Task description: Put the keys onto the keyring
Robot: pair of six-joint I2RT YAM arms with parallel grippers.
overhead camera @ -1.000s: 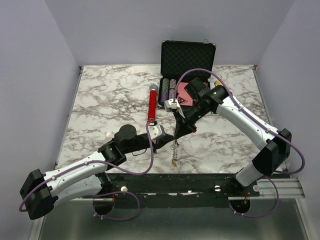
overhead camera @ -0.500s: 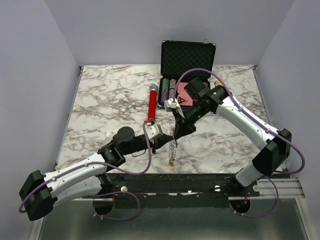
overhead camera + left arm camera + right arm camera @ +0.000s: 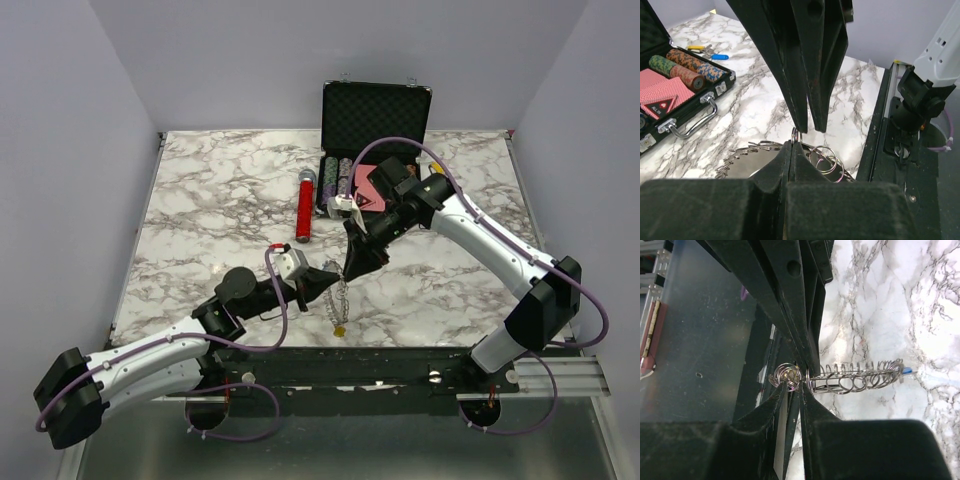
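The left gripper (image 3: 791,148) had its fingers pressed fully together on the thin wire of the keyring (image 3: 823,160), at the top of its loop. Just above, the right gripper (image 3: 808,129) pointed more sideways than down with a narrow gap between its fingers. Their tips stood at the same wire, but I could not tell whether they touched it. Small metal rings (image 3: 856,380) hung on the ring in a tight row (a yellow tag (image 3: 340,328) lowest), close to the near edge of the marble table (image 3: 200,200).

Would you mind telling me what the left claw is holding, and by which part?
The left claw is shut on the keyring, pinching its thin wire ring between the fingertips.
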